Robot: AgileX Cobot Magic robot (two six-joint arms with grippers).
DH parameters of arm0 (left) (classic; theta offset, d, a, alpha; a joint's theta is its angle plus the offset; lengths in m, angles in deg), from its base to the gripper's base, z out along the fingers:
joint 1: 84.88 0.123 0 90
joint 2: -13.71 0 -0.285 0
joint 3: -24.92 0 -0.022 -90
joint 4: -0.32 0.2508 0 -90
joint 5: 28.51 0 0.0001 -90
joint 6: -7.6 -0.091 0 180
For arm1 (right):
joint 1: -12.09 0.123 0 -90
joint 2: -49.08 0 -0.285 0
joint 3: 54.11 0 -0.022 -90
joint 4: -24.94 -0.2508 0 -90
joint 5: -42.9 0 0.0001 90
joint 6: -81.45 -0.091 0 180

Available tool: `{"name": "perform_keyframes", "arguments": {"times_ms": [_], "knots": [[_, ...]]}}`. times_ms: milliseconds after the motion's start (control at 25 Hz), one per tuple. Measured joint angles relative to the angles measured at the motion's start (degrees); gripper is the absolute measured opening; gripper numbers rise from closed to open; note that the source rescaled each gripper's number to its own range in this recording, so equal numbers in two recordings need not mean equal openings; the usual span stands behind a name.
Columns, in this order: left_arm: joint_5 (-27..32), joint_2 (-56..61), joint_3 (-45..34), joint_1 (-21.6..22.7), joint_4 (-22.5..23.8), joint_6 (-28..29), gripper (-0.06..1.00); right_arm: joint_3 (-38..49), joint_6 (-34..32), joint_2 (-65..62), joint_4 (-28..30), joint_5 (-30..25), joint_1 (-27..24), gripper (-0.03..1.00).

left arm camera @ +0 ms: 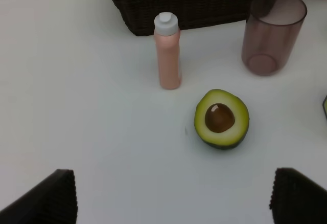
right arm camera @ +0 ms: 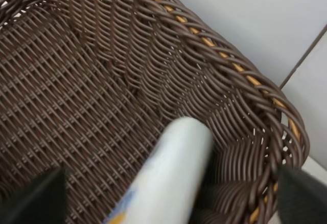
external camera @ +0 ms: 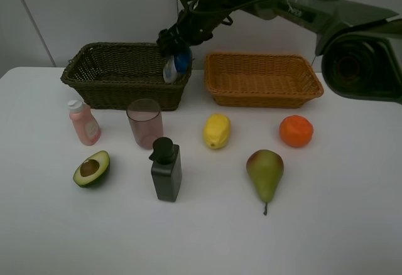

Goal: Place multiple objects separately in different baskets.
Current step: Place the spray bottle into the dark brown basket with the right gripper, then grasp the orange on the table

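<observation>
right end effector point(right arm camera: 166, 196) open over the dark basket point(external camera: 94, 80): first of eight things delivered.
its jaws stand wide, gripping nothing; the white bottle with blue cap point(right arm camera: 179, 152) lies between them inside the basket's right end. left end effector point(left arm camera: 173, 198) gapes empty near the avocado half point(left arm camera: 221, 118). we judge seven left on the counter point(external camera: 352, 212): avocado, pink bottle point(external camera: 84, 124), cup point(external camera: 145, 123), pump bottle point(external camera: 166, 169), lemon point(external camera: 217, 130), orange point(external camera: 296, 130), pear point(external camera: 264, 171). the orange-tan basket point(external camera: 264, 96), by the far edge, holds nothing.

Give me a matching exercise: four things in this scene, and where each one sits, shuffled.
1 white bottle with blue cap
2 halved green avocado
3 round orange fruit
4 black pump bottle

A in front of orange-tan wicker basket
B at dark brown wicker basket, right end
C in front of translucent pinkish cup
D in front of pink bottle

Pairs: 1-B, 2-D, 3-A, 4-C
</observation>
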Motion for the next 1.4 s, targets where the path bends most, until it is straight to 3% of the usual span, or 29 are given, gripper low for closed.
{"name": "perform_keyframes", "arguments": {"times_ms": [160, 720, 960, 1280, 1400], "knots": [[0.0, 0.0, 0.0, 0.0, 0.0, 0.0, 1.0, 0.0, 0.0, -0.2, 0.0, 0.0, 0.0, 0.89], [0.1, 0.0, 0.0, 0.0, 0.0, 0.0, 1.0, 0.0, -1.7, -5.1, 0.0, -3.6, 0.0, 0.9], [0.2, 0.0, 0.0, 0.0, 0.0, 0.0, 1.0, 0.0, -4.5, -10.0, 3.7, -9.5, 0.0, 0.9], [0.2, 0.0, 0.0, 0.0, 0.0, 0.0, 1.0, -0.1, -8.2, -15.1, 10.0, -23.3, 0.1, 0.9], [0.2, 0.0, 0.0, 0.0, 0.0, 0.0, 1.0, 0.8, -9.8, -17.2, 11.9, -25.5, 0.1, 0.9]]}}
